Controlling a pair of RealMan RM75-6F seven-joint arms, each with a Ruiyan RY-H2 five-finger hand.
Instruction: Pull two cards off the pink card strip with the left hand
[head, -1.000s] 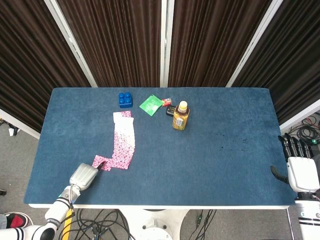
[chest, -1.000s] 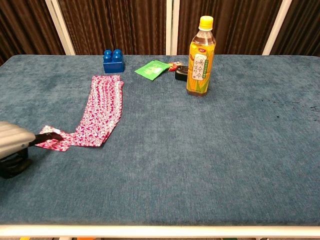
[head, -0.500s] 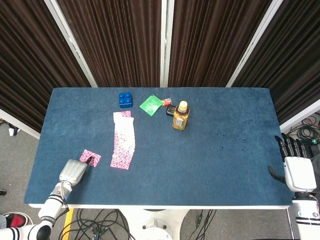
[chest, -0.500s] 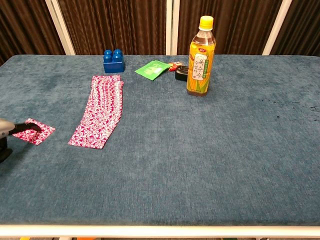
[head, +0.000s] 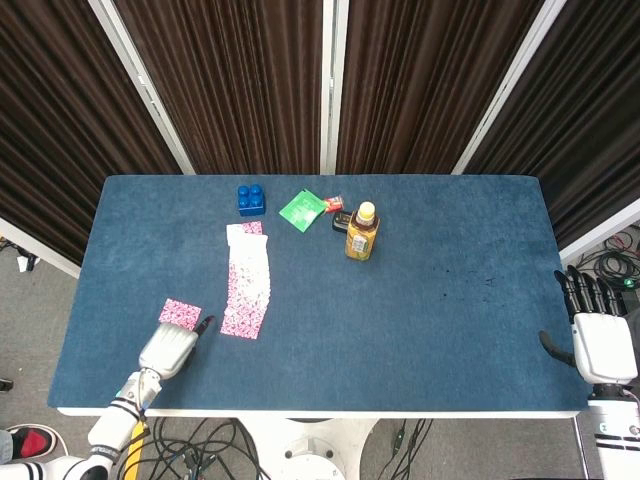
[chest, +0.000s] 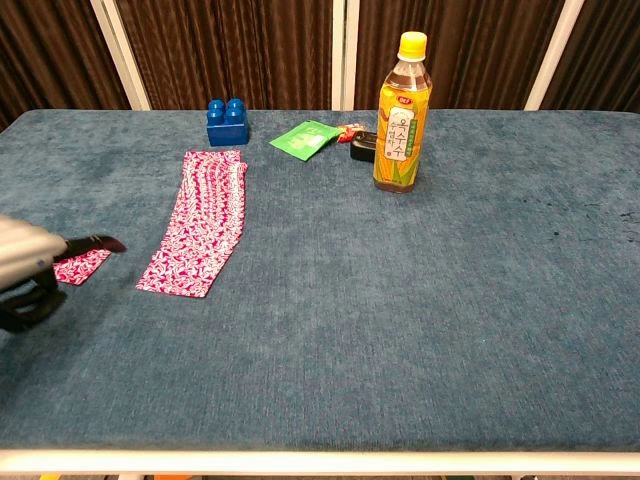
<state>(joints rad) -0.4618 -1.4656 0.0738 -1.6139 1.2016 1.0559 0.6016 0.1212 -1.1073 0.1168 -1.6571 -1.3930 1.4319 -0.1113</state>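
The pink patterned card strip (head: 247, 280) lies lengthwise left of the table's middle, also seen as the strip (chest: 200, 220) in the chest view. A separate pink card (head: 180, 313) lies flat to the left of the strip's near end, apart from it; the chest view shows this card (chest: 82, 266) partly behind my finger. My left hand (head: 170, 350) hovers just in front of that card, one dark fingertip (chest: 102, 242) stretched towards the strip's near end, holding nothing. My right hand (head: 600, 342) sits off the table's right edge, fingers straight and empty.
At the back stand a blue block (head: 251, 199), a green packet (head: 303, 210), a small dark and red item (head: 340, 215) and a yellow-capped drink bottle (head: 361, 231). The blue table cloth (head: 450, 300) stretches to the right.
The left hand dragged one card left off the strip's near end, let it go, and has now moved back right towards the strip. The right hand barely shifted.
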